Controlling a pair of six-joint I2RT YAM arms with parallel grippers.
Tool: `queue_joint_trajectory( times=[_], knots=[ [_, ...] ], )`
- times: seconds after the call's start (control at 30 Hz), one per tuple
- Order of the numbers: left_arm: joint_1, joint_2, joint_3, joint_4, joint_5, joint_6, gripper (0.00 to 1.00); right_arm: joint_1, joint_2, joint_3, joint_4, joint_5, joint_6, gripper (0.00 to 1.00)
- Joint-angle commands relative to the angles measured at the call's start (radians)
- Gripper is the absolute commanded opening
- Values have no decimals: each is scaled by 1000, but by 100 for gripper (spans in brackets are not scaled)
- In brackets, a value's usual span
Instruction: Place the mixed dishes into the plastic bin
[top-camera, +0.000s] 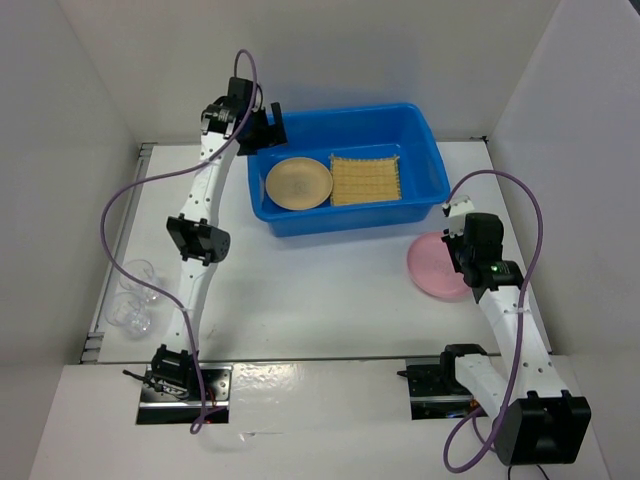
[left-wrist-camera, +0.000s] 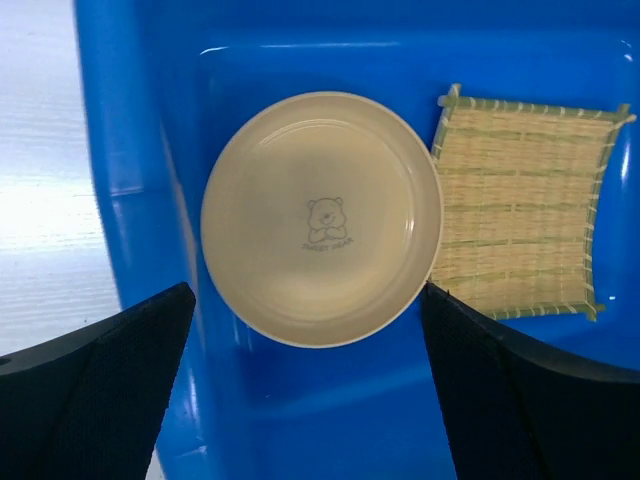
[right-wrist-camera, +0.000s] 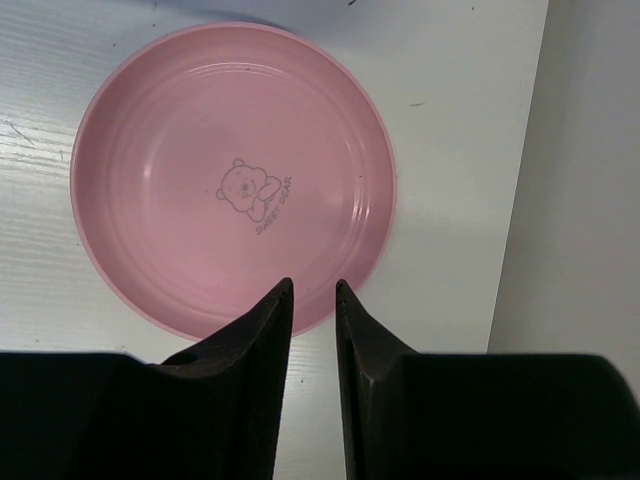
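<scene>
Bright even overhead light, soft shadows, mild glare, close foreground blurred

Pink plate (top-camera: 432, 268) – right part hidden under right arm (top-camera: 510, 310) in top cam, near rim behind right gripper (right-wrist-camera: 312, 289) in wrist cam. Bin (left-wrist-camera: 130, 120) cut off at top, right and bottom in left wrist cam.

A white table (top-camera: 330, 290) fills the middle of the top view, boxed in by plain white panels: a left wall (top-camera: 60, 150), a back wall (top-camera: 380, 50) and a right wall (top-camera: 590, 150). A metal strip (top-camera: 90, 345) runs along the table's left edge. Across the bottom of the frame lies a glossy white board (top-camera: 320, 420) with soft reflections. The light is even and diffuse, casting only faint shadows. Up close, the table shows fine grain lines and small scuffs.
</scene>
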Motion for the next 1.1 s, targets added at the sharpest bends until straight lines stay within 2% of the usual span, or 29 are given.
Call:
queue_joint_trajectory(
  times=[0.0, 0.17, 0.23, 0.37, 0.43, 0.5, 0.53, 0.57, 0.8, 1.07],
  knots=[
    [-2, 1, 47, 51, 22, 55, 100, -6, 6, -3, 44, 5, 2, 29],
    [-2, 1, 47, 8, -70, 46, 100, -6, 6, -3, 44, 5, 2, 29],
    [7, 1, 47, 38, 5, 58, 100, -6, 6, -3, 44, 5, 2, 29],
    [7, 19, 1, 110, 159, 81, 81, -6, 15, -3, 44, 5, 2, 29],
    [7, 38, -44, 121, 209, 90, 81, -6, 15, -3, 44, 5, 2, 29],
    [-2, 78, -44, 121, 196, 90, 87, -6, 26, -3, 44, 5, 2, 29],
    [-12, 90, -33, 121, 196, 90, 97, -6, 26, -3, 44, 5, 2, 29],
    [-12, 116, -24, 121, 185, 90, 100, -6, 26, -3, 44, 5, 2, 29],
    [-44, 222, 21, 101, 120, 90, 100, -6, 35, -3, 44, 5, 2, 29],
    [-44, 280, 42, 71, -30, 90, 100, -6, 35, -3, 44, 14, 2, 29]
  ],
)
